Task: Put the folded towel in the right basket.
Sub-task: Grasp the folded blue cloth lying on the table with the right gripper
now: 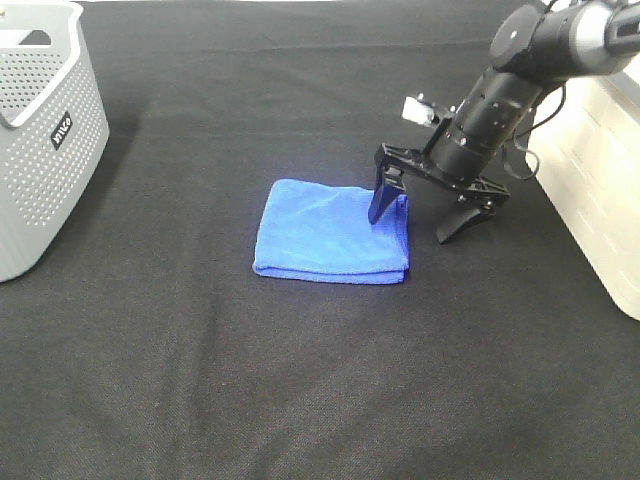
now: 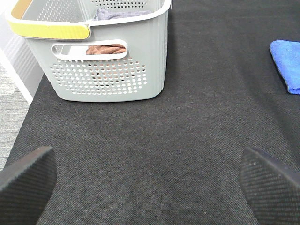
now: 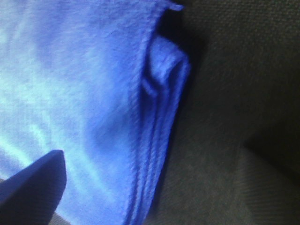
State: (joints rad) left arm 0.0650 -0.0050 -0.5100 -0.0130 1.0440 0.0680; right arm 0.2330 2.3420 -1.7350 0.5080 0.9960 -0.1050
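Exterior high shows the blue towel (image 1: pixel 322 236) folded square, lying flat.

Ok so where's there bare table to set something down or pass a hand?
The widest bare stretch of black table is in front of the blue towel. Another open band lies between the grey basket and the towel. It is crowded on the right, where the open right gripper straddles the towel's edge near the white basket.
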